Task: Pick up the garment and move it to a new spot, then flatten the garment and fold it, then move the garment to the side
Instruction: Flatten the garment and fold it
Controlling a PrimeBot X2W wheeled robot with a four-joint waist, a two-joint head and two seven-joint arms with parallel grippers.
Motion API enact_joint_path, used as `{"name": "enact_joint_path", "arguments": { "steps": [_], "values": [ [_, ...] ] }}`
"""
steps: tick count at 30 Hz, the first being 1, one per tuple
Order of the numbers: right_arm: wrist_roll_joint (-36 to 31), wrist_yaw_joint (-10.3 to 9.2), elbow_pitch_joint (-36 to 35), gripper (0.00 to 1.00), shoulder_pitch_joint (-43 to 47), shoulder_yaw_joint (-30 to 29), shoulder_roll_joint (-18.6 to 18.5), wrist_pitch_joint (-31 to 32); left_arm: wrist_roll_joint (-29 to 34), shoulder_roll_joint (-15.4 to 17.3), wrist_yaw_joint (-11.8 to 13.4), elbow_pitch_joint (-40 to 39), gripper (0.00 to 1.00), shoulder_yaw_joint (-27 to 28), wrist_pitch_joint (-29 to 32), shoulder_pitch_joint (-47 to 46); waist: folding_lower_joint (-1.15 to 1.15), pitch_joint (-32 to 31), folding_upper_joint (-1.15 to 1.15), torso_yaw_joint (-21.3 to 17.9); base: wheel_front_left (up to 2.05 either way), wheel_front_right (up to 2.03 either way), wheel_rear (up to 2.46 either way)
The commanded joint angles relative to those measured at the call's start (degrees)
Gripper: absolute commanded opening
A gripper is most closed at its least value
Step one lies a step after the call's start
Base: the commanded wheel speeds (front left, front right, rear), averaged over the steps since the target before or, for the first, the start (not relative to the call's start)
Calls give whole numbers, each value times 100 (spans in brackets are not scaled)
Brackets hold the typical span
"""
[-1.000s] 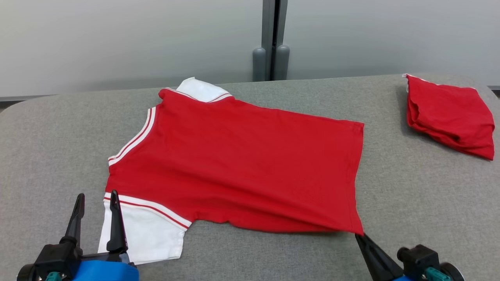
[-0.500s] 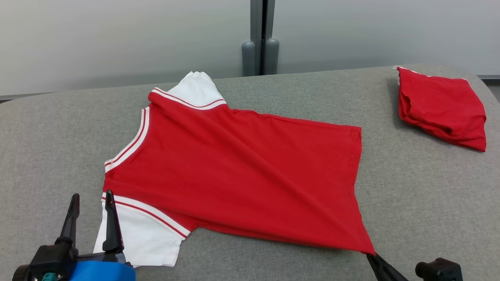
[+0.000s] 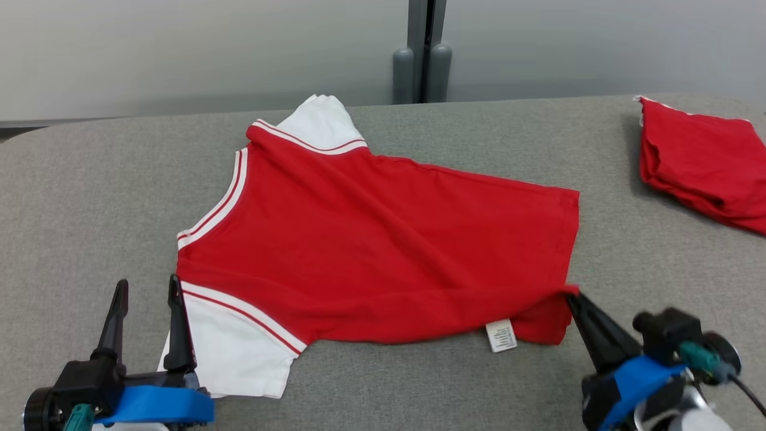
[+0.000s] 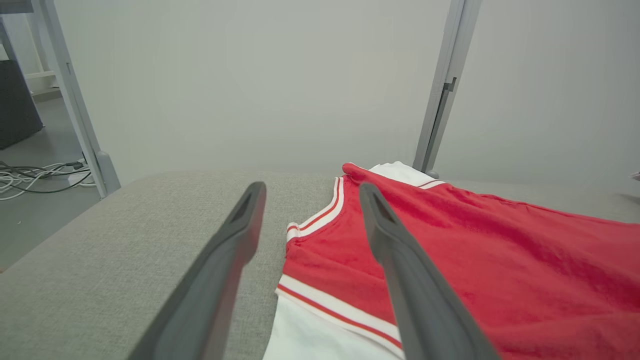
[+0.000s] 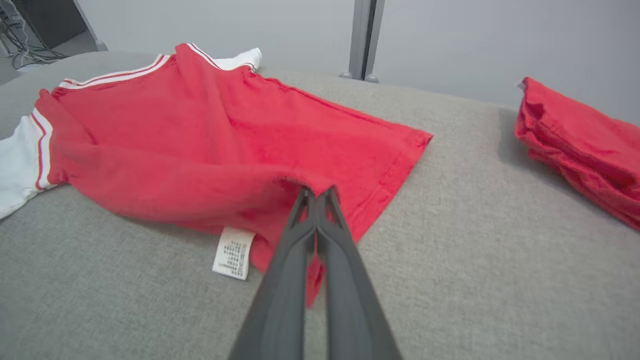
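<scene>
Two red garments lie on the grey padded surface. One, the garment of the task, is a red shirt with white sleeves spread near the middle, its neck end toward the robot's left and its hem toward the right, with red-and-white striped trim along the neckline and sleeve seams. Its near sleeve lies flat at the front, and its far sleeve reaches toward the back edge. The right fingers are pressed fully together on the near hem corner. That corner is raised and drawn in over the shirt's body, so the cloth along the front edge is doubled under, and a small white label lies out on the surface there. The left fingers stand wide apart with nothing between them, by the near sleeve. In the left wrist view one finger is over bare surface and the other over the red shoulder; whether they touch the cloth cannot be told. The other garment, a folded red piece, sits well apart at the far right. A grey post rises behind the surface against a pale wall.
</scene>
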Motion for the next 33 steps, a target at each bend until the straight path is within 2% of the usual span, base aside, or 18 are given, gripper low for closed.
{"name": "enact_joint_path", "arguments": {
  "steps": [1,9,14,15,16,17,20,24,33],
  "values": [
    [36,1,160,0,-267,35,26,-60,27,4,-8,12,100,-47,-14,-125,0,60,-1,63,0,0,0],
    [-35,1,1834,0,-1686,184,-25,-482,-27,0,-8,57,100,-177,-14,-381,0,234,-1,316,0,0,0],
    [73,1,3038,0,-2361,204,111,-907,-44,-11,-8,74,100,-151,-14,-424,0,312,-1,359,0,0,0],
    [80,1,3280,22,-2467,231,135,-999,-46,-12,-8,75,100,-138,-14,-423,0,323,-1,355,0,0,0],
    [86,1,3487,92,-2553,262,156,-1102,-45,-14,-8,77,100,-133,-14,-426,0,329,-1,354,0,0,0],
    [121,1,3678,100,-2623,264,200,-1204,-42,-15,-8,79,100,-127,-14,-424,0,327,-1,351,0,0,0],
    [225,1,4041,100,-2702,289,230,-1472,-30,-20,-8,89,100,-102,-14,-397,0,304,-1,334,0,0,0],
    [288,1,4081,100,-2404,332,160,-1648,-7,-23,-8,109,100,-62,-14,-311,0,201,-1,268,0,0,0],
    [440,1,2849,100,-1169,257,20,-1689,26,-22,-8,74,100,-17,-14,-164,0,68,-1,146,0,0,0]
  ]
}}
